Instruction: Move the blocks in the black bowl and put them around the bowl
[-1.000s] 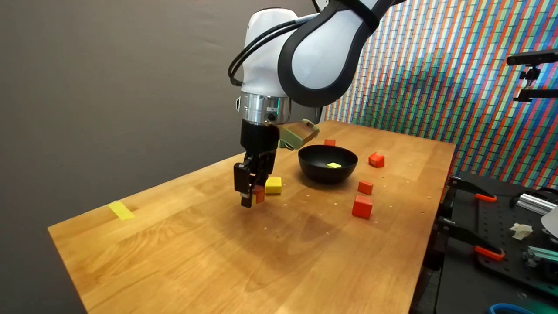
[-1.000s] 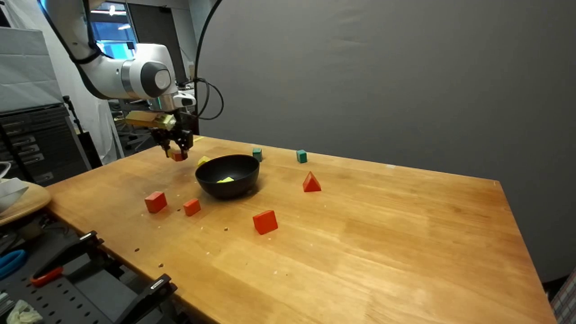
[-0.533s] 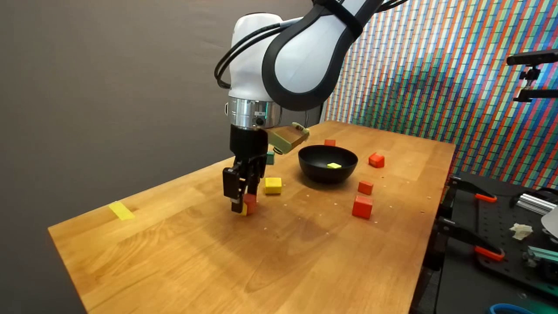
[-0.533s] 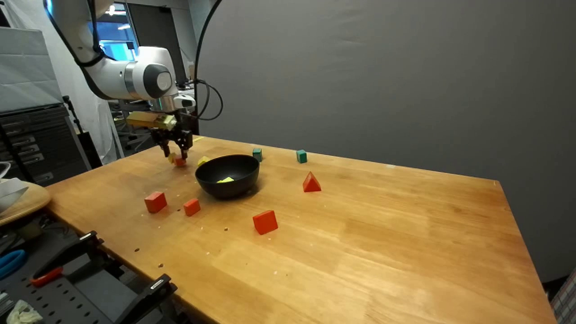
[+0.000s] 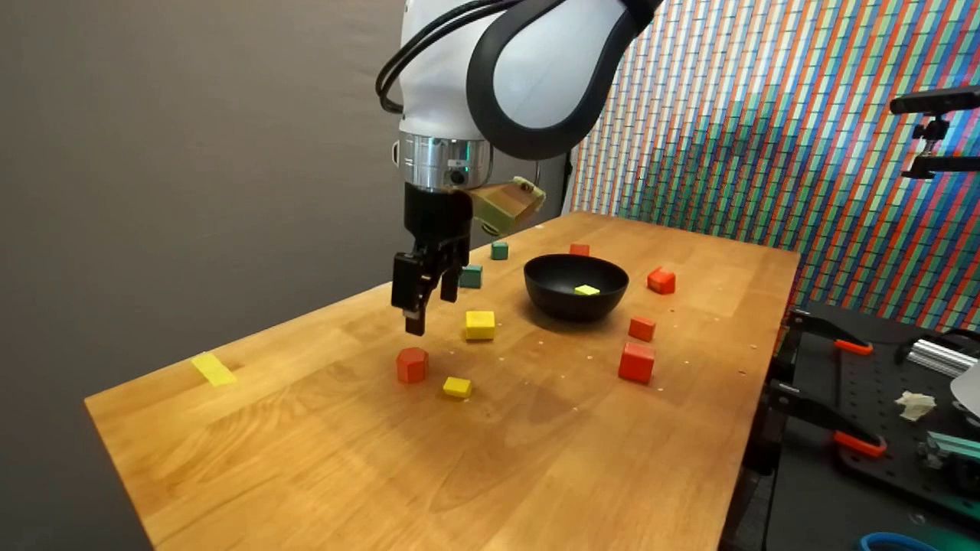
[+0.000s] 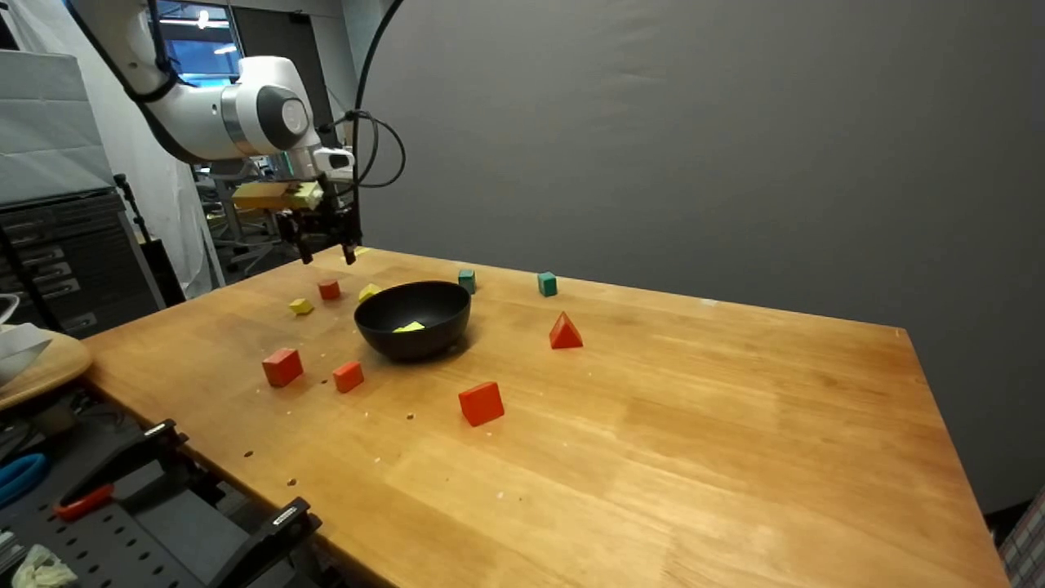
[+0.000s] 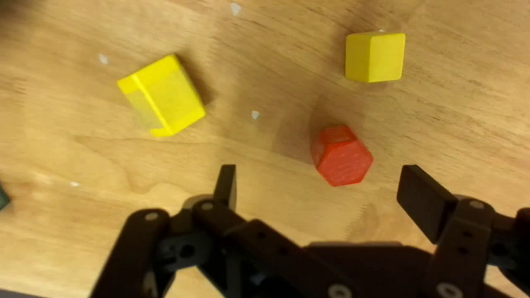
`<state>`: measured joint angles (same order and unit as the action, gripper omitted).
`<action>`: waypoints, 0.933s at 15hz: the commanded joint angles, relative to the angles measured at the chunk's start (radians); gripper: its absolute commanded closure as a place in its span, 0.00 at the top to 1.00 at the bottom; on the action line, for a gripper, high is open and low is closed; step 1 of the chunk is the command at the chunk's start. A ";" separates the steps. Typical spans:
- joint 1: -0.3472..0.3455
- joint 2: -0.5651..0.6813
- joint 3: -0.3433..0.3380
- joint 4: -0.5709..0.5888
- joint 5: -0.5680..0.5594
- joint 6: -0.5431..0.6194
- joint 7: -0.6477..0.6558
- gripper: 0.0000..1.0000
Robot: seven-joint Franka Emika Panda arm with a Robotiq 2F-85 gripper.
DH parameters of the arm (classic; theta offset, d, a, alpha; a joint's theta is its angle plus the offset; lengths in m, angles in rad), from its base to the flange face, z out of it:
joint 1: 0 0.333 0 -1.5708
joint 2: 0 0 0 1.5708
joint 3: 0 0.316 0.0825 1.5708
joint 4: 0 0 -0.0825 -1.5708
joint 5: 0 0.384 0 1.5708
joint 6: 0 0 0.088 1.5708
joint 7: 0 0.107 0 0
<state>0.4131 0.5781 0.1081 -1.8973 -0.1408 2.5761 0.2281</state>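
Small yellow blocks [image 5: 586, 290], perhaps only one, lie low in the glossy black round bowl [image 5: 570, 309], so some unloading seems left to do, while the black two-fingered gripper [image 6: 328, 257] hangs with jaws apart and nothing held, clear above a red hexagonal block [image 5: 413, 366] on the wooden table [image 5: 536, 474]. Lowering such widely spread fingers [image 7: 426, 203] into the bowl could catch its rim and tip it, or shove it against the larger yellow block [image 5: 480, 326] nearby; skimming too low beforehand might topple the red one.
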 commanded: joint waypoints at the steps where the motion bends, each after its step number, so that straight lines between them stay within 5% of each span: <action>1: 0.011 -0.201 -0.073 -0.199 -0.069 0.024 0.093 1.00; 10: -0.139 -0.334 -0.210 -0.493 -0.178 0.162 0.271 1.00; 13: -0.201 -0.335 -0.211 -0.545 -0.095 0.244 0.248 1.00; 14: -0.179 -0.289 -0.215 -0.485 -0.131 0.188 0.237 1.00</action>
<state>0.2350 0.2893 -0.1078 -2.3839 -0.2729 2.7673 0.4676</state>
